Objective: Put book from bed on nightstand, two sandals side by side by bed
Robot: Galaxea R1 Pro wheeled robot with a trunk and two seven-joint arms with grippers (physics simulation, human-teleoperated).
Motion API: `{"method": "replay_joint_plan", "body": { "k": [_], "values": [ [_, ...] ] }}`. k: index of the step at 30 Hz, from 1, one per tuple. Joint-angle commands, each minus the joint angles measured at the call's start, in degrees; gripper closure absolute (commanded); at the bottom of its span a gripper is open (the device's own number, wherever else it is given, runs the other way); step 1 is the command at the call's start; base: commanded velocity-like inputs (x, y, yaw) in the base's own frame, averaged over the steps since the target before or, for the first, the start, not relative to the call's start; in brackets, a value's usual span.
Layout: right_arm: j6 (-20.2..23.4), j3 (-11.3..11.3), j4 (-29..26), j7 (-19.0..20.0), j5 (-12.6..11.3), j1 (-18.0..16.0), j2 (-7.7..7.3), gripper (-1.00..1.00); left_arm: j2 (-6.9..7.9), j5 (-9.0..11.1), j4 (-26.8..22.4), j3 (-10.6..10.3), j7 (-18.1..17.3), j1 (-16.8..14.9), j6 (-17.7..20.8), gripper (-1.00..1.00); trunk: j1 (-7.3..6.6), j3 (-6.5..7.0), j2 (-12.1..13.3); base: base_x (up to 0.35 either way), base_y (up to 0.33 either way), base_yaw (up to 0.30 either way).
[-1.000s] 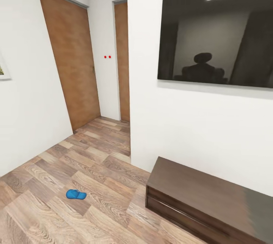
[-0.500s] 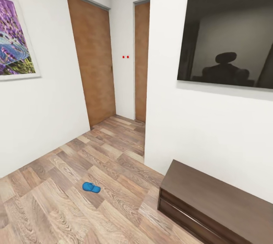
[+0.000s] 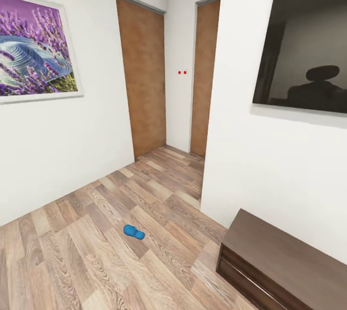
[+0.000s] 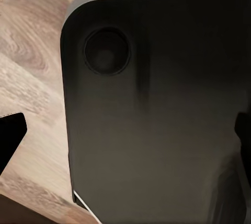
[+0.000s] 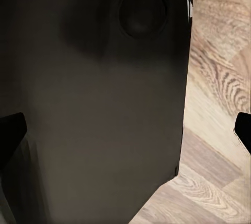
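Observation:
One bright blue sandal [image 3: 133, 232] lies flat on the wood-plank floor, well out in front of me and left of a low dark cabinet. The book, the bed and the nightstand are out of view. In the left wrist view my left gripper [image 4: 130, 140] is open, its dark fingertips [image 4: 11, 135] spread to the picture's edges over my own black base. My right gripper [image 5: 128, 135] is open too, its fingertips [image 5: 10, 132] wide apart above the same black body, with nothing held.
A long low dark wooden cabinet [image 3: 284, 262] stands against the white wall at the right, under a wall-mounted black screen [image 3: 308, 45]. Two brown doors [image 3: 144, 74] [image 3: 205, 74] close a short hallway ahead. A lavender picture [image 3: 33, 49] hangs on the left wall.
The head view has swung to the left, so everything has slid rightward in the picture and the lavender picture has come into view. The sandal lies where it was on the floor.

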Motion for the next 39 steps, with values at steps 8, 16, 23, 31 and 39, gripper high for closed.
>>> {"method": "replay_joint_plan", "body": {
  "k": [8,16,23,31,39],
  "values": [
    [-0.07,-0.05,0.02,0.26,-0.05,-0.03,-0.01,-1.0,0.19,-0.12,-0.29,0.07,-0.01,0.01,-0.54,-1.0,0.0,-0.05,-0.03,0.0,0.0,0.284],
    [-0.13,0.0,0.02,0.27,-0.05,-0.03,-0.01,-1.0,0.13,-0.13,-0.46,0.04,-0.01,0.01,-0.59,-1.0,0.0,-0.05,-0.03,0.0,0.0,0.283],
    [-0.23,-0.03,0.02,0.26,-0.05,-0.03,-0.01,-1.0,0.22,-0.15,-0.41,0.09,-0.01,0.01,-0.62,-1.0,0.0,-0.05,-0.03,0.0,0.0,0.279],
    [-0.32,-0.05,0.02,0.17,-0.05,-0.03,-0.01,-1.0,0.13,-0.15,-0.44,0.06,-0.01,0.01,-0.62,-1.0,0.0,-0.05,-0.03,0.0,0.0,0.279],
    [-0.38,-0.07,0.02,0.14,-0.05,-0.03,-0.01,-1.0,0.17,-0.14,-0.44,0.06,-0.01,0.01,-0.62,-1.0,0.0,-0.05,-0.03,0.0,0.0,0.279]
  ]
}}
